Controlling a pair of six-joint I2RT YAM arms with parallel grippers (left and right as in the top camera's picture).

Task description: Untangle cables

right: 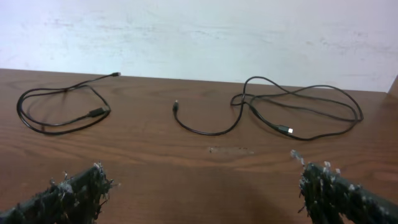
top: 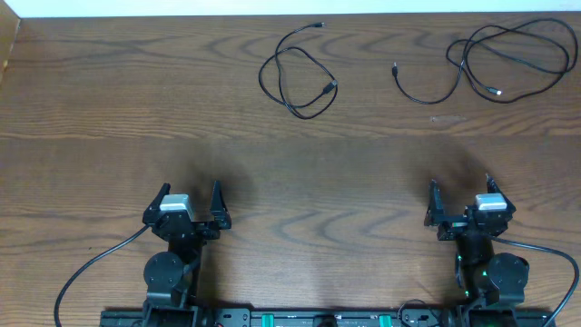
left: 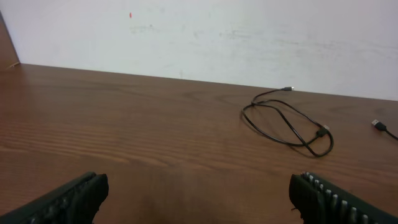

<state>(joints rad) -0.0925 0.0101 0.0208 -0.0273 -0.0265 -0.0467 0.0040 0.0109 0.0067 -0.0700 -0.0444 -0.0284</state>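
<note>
Two thin black cables lie apart at the far side of the wooden table. A short looped cable lies far centre, also seen in the left wrist view and the right wrist view. A longer cable lies coiled at the far right with one end trailing left; it shows in the right wrist view. My left gripper is open and empty near the front edge. My right gripper is open and empty at the front right. Both are far from the cables.
The wooden table ends at a white wall along the far edge. Thicker black wires run from the grippers at the front left and front right.
</note>
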